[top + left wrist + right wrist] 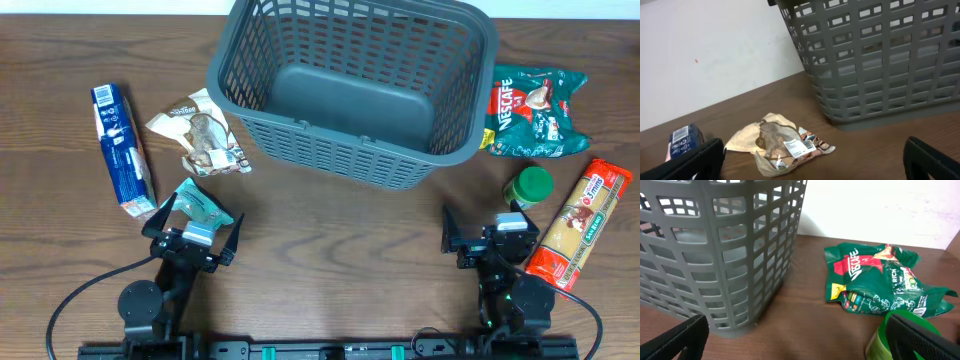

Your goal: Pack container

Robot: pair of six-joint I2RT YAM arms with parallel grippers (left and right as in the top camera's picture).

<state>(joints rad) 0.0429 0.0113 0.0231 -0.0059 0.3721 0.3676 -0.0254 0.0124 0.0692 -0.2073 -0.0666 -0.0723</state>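
The dark grey lattice container [455,40] stands empty at the back middle of the table; its wall also shows in the left wrist view [880,65] and the right wrist view [715,255]. My left gripper [193,235] is open and empty near the front left, with a teal packet [205,205] just beyond it. My right gripper [487,238] is open and empty near the front right, next to a green jar [528,186]. A beige snack packet [777,142] lies ahead of the left gripper [812,162]. A green Nescafe bag [880,280] lies ahead of the right gripper [800,340].
A blue and white packet [120,148] lies at the far left. An orange pasta packet [580,222] lies at the far right beside the green jar [900,340]. The beige snack packet [200,133] lies left of the container, the Nescafe bag [530,112] right of it.
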